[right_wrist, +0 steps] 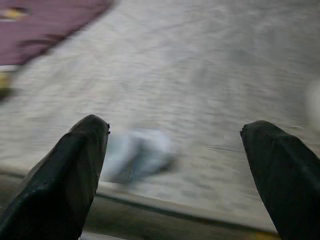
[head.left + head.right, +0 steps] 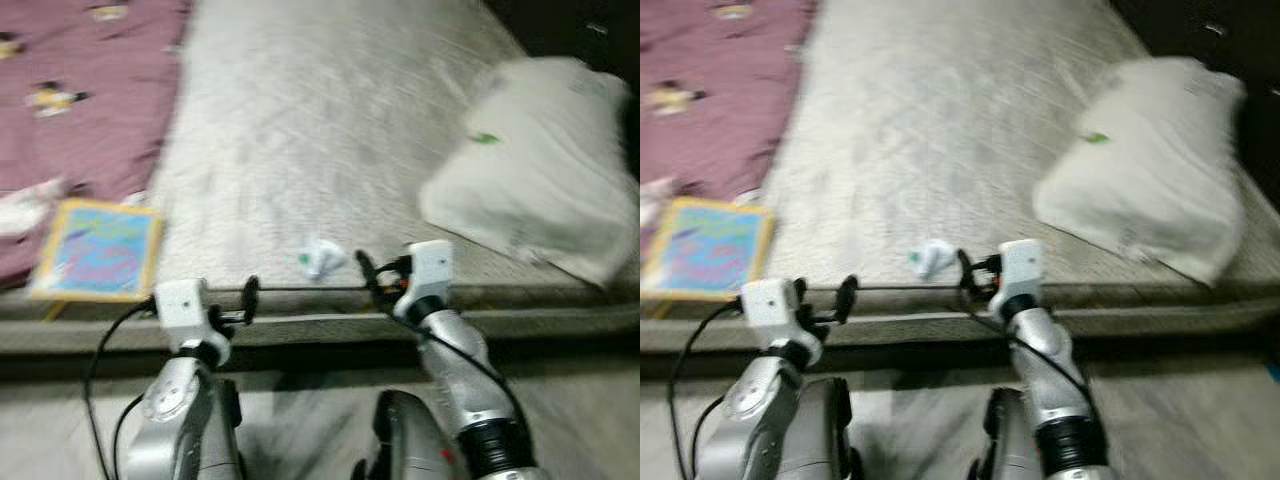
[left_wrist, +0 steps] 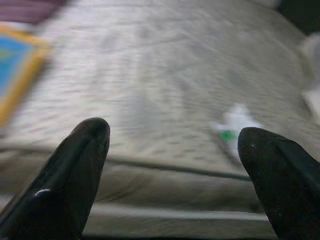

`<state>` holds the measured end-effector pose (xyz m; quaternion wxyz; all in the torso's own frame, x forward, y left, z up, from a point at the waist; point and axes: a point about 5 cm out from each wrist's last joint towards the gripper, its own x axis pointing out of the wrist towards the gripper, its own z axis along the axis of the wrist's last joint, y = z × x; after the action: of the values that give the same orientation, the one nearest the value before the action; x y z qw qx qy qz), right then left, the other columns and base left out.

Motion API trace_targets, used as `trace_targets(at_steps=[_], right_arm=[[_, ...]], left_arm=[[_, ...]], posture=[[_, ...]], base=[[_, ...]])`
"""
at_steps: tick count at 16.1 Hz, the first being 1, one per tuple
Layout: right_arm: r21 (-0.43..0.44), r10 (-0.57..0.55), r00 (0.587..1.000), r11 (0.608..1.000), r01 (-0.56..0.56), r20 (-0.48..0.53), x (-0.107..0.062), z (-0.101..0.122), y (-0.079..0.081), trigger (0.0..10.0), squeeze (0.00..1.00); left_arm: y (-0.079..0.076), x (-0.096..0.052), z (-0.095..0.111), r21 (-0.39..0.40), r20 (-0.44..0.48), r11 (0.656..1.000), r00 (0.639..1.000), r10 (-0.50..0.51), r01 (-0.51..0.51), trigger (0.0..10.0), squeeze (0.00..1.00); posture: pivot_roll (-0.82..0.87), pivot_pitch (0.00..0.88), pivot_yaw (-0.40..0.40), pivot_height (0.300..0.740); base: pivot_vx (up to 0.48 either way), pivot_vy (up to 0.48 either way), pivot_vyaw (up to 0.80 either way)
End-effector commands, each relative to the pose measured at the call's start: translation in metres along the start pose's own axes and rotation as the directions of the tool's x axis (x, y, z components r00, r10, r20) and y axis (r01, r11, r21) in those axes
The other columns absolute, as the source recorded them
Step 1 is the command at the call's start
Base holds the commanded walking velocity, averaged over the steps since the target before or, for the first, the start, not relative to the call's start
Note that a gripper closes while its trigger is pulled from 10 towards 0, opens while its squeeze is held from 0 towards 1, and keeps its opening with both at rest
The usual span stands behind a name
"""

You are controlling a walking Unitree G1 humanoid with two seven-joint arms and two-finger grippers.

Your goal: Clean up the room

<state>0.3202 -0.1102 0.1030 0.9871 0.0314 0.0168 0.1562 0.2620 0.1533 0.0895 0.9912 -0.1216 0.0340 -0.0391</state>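
Note:
A small crumpled white paper scrap with a green mark [image 2: 321, 258] lies on the grey mattress [image 2: 320, 110] close to its front edge. My right gripper [image 2: 366, 270] is held just right of the scrap at the mattress edge, open, nothing between its fingers. In the right wrist view the scrap [image 1: 137, 155] lies beyond the left finger [image 1: 70, 180]. My left gripper [image 2: 245, 300] hovers at the bed edge, left of the scrap, open and empty. In the left wrist view the scrap [image 3: 232, 127] lies ahead, near one finger [image 3: 280, 180].
A white pillow [image 2: 545, 165] lies at the right of the mattress. A colourful picture book with a yellow border [image 2: 98, 250] rests at the left front edge, beside a purple patterned blanket [image 2: 80, 90]. The pictures are blurred.

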Motion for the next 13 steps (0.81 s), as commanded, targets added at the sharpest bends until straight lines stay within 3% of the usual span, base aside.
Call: trace_targets(at_steps=[1, 2, 13], right_arm=[[-0.005, 0.002, 1.000, 1.000, -0.002, -0.012, -0.0026, -0.0040, 0.0005, 10.0, 0.00], [-0.005, -0.002, 1.000, 1.000, 0.002, -0.019, -0.0032, -0.0059, 0.0001, 10.0, 0.00], [0.005, -0.006, 1.000, 1.000, 0.006, -0.026, -0.0034, -0.0064, -0.0007, 10.0, 0.00]], left_arm=[[0.0023, -0.0030, -0.0042, -0.009, -0.022, 1.000, 1.000, 0.012, -0.012, 10.0, 0.00], [0.0022, -0.0029, -0.0045, -0.010, -0.024, 1.000, 1.000, 0.011, -0.011, 10.0, 0.00], [-0.0001, -0.0030, -0.0033, -0.017, -0.013, 1.000, 1.000, -0.010, 0.010, 10.0, 0.00]], posture=[[0.08, 0.180, -0.050, 0.570], [0.08, 0.180, -0.050, 0.570], [0.07, 0.188, -0.050, 0.570]], base=[[0.000, 0.000, 0.80], [0.000, 0.000, 0.80], [0.000, 0.000, 0.00]])
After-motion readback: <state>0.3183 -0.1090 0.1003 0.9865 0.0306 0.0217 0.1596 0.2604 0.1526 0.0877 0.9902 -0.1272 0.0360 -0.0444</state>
